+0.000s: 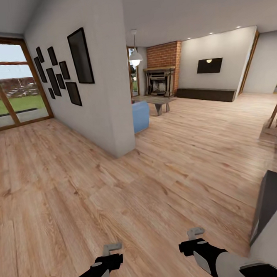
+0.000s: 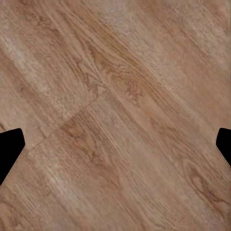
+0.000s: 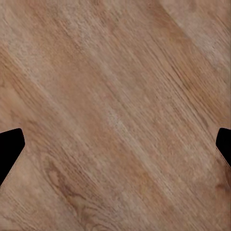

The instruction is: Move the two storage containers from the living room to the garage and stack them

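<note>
Flooring point(image 1: 117, 190) of light wood planks is spread across the whole scene in the head view, and the same planks are seen beneath both wrist cameras; a white wall point(image 1: 106, 95) juts toward the robot at the left, and a cluster of dark picture frames point(image 1: 62, 73) is hung on it; a glazed door with a wooden frame point(image 1: 13, 86) is set at the far left, with grass seen through it; the living room point(image 1: 202, 104) is opened up beyond the wall's corner, where a brick fireplace point(image 1: 161, 72) is built against the back, a dark screen point(image 1: 210, 65) is mounted on the pale wall beside it, and a long low dark bench point(image 1: 206, 94) is placed under that screen; a blue sofa point(image 1: 140, 115) is partly hidden by the wall's corner, and a low table point(image 1: 156, 102) is stood just past it; a white pendant lamp point(image 1: 135, 57) is hung above; a dark-sided surface point(image 1: 273, 211) is cut off at the right edge. The left hand point(image 1: 112, 249) and right hand point(image 1: 195, 234) are held low over the planks, well apart; in each wrist view the black fingertips point(image 2: 9, 149) point(image 3: 9, 149) are spread to opposite edges, so both hands are opened wide and nothing is held. The storage containers cannot be located in these views.
</note>
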You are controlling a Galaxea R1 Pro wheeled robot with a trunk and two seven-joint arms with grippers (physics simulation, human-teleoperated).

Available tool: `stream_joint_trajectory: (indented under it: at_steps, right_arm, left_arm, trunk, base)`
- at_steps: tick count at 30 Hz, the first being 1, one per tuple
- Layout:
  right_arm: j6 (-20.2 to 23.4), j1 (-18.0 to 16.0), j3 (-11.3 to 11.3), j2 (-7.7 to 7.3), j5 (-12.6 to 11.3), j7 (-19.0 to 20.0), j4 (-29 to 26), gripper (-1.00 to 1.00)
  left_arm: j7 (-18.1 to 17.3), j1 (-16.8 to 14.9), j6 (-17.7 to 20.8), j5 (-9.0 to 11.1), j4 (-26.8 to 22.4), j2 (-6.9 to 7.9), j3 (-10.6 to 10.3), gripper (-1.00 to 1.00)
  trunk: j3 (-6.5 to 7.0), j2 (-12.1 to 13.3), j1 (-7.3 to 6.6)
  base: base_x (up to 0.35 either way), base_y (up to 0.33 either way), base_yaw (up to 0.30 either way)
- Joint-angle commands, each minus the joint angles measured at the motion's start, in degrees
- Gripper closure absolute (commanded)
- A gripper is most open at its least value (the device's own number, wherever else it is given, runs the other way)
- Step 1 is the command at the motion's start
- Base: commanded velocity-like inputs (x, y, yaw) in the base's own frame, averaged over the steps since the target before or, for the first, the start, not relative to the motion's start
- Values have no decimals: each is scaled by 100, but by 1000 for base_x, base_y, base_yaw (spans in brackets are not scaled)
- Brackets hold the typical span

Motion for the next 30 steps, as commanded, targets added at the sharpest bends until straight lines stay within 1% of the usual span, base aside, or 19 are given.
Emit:
stream_joint_trajectory:
  at_steps: [1,8,14,24,30]
  right_arm:
    - [16,-7,40,2,13,-23,8,-100]
    - [16,-7,41,2,12,-23,8,-100]
    - [-231,-7,42,2,21,-17,13,-100]
    - [-283,-7,43,2,22,-12,15,-100]
    - [-283,-7,43,2,22,-7,15,-100]
  left_arm:
    - [10,-4,-22,5,9,-2,30,-100]
    - [10,-4,-22,6,8,-2,30,-100]
    - [10,-3,-23,6,8,-2,30,-100]
    - [10,-5,-22,6,7,-2,30,-100]
    - [10,-4,-22,6,7,-2,30,-100]
  trunk:
    - [-5,-2,3]
    - [-5,-2,3]
    - [-5,-2,3]
    - [-5,-2,3]
    - [-5,-2,3]
  base:
    - [345,0,0]
    - [345,0,0]
    - [345,0,0]
    - [345,0,-3]
    - [345,0,-167]
